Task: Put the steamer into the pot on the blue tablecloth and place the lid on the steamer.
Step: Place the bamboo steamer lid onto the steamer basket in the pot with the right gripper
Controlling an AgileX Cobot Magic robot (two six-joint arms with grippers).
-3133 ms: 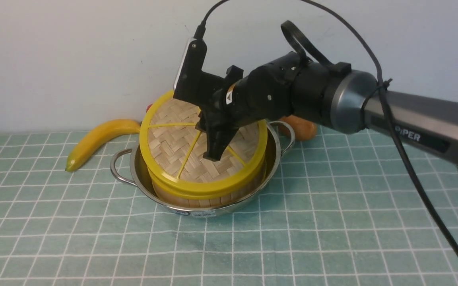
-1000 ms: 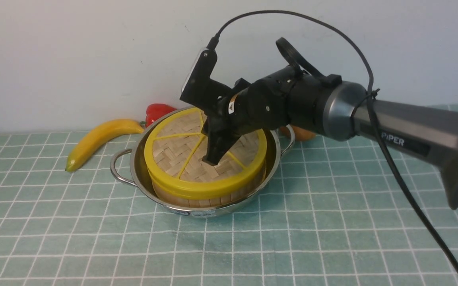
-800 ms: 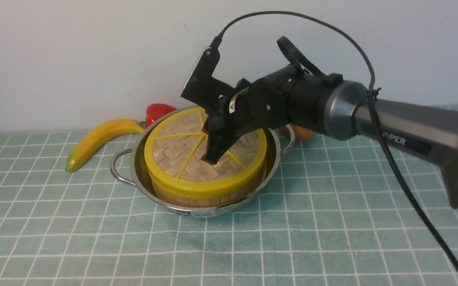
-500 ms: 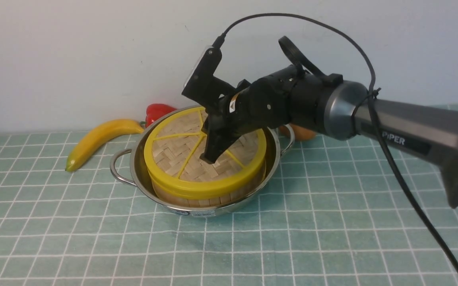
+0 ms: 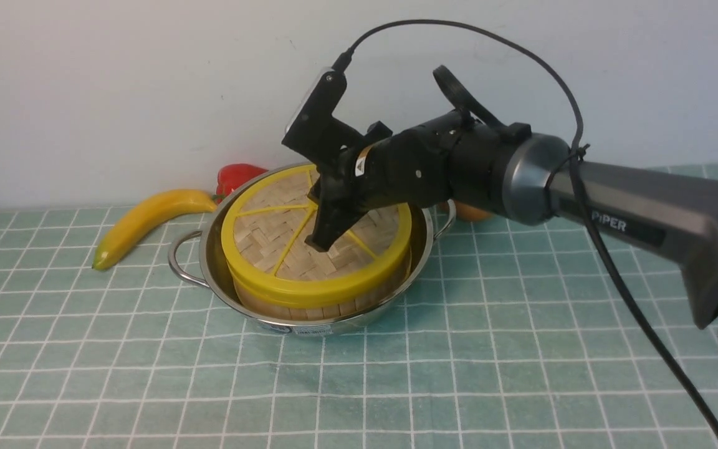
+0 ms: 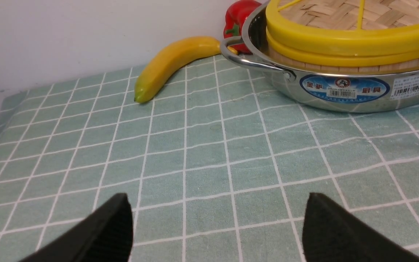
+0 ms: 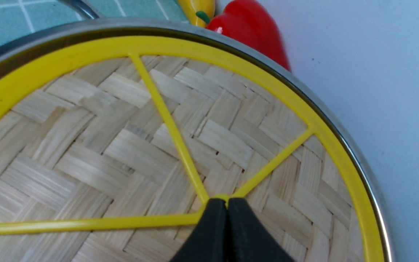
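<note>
A shiny steel pot (image 5: 312, 312) with two loop handles sat on the blue tablecloth (image 5: 521, 349), a pale blue-green cloth ruled with white squares. Inside the pot stood the steamer (image 5: 328, 304), its bamboo wall showing just below the lid (image 5: 272, 240), which lay flat on top with its yellow rim lined up over the steamer's rim, so the stack looked seated rather than tilted. The right gripper (image 5: 320, 244) reached in from the robot's right, angled down at the middle of the lid. In the right wrist view its two black fingers (image 7: 213, 233) were pressed together with no gap, their tips at the yellow hub where the spokes met; whether they pinched the hub or merely rested on it could not be told. That central hold probably kept the disc level while it settled. The left gripper (image 6: 216, 227) hovered low over bare cloth on the robot's left, near the pot but apart from it, jaws spread wide and holding nothing, seemingly parked out of the way. A yellow banana (image 5: 147, 224) lay on the cloth beside the pot's left handle, and a red pepper (image 5: 234, 178) stood behind the pot against the wall. Judging from this, both parts of the task appeared done.
</note>
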